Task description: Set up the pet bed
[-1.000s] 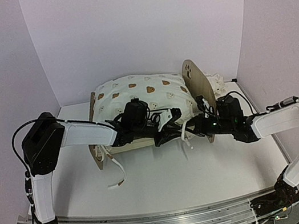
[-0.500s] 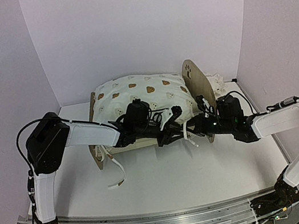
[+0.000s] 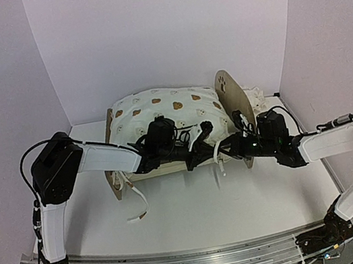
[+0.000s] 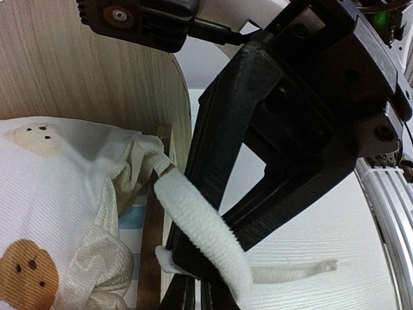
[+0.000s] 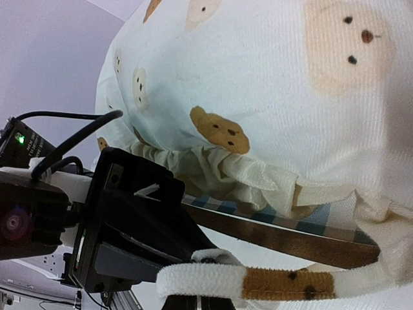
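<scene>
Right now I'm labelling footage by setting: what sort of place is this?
Probably a lab robot cell, not a home: plain walls box in a white table, and a metal rail at its near edge carries the left arm and right arm.

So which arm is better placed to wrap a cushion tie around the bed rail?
Probably left. The left gripper pinches the white tie beside the wooden rail, its free end hanging loose. The right gripper holds the bear-print tie stretched, so it better anchors.
</scene>
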`<state>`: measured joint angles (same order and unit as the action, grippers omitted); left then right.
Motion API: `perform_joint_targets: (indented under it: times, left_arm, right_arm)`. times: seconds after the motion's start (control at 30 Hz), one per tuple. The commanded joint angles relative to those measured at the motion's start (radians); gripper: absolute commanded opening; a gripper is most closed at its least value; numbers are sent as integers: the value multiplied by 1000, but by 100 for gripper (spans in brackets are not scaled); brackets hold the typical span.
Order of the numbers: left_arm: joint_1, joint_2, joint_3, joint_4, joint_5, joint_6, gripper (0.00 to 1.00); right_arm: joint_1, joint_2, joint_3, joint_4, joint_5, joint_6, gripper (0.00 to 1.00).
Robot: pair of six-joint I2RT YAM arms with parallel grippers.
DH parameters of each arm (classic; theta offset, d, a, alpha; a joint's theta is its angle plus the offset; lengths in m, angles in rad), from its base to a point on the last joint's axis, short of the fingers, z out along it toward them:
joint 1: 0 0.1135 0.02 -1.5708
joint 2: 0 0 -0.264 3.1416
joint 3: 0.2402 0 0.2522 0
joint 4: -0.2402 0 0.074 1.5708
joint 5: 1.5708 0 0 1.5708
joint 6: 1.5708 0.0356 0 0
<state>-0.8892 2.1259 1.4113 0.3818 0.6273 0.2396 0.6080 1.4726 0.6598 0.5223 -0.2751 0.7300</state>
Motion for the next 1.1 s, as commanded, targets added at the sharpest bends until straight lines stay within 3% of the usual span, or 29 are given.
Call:
perform_joint_targets:
  times: [0.0,0.4,0.57,0.7,0.83,1.07]
  left_arm:
    - [-7,5,13,89,14,-20,0]
    - [-5,-13,-21,70,-39,-5,1]
    - [-9,-11,-50,178,-100,35,23]
    - [-12,-7,-64,247,-120,53,27]
    - [-14,-12,-69,257,-51,44,33]
    - [-22,12,-41,247,15,6,34]
  right_arm:
    - [-2,-34,-8,25,-1,-1,0]
    - [-2,-55,-7,21,-4,-8,0]
    - [-2,-98,-23,-16,-1,-17,0]
    - [-2,-96,-29,-26,4,-18,0]
    - [-2,-85,-14,-27,6,-26,0]
    - [-2,-73,0,-24,-1,-29,0]
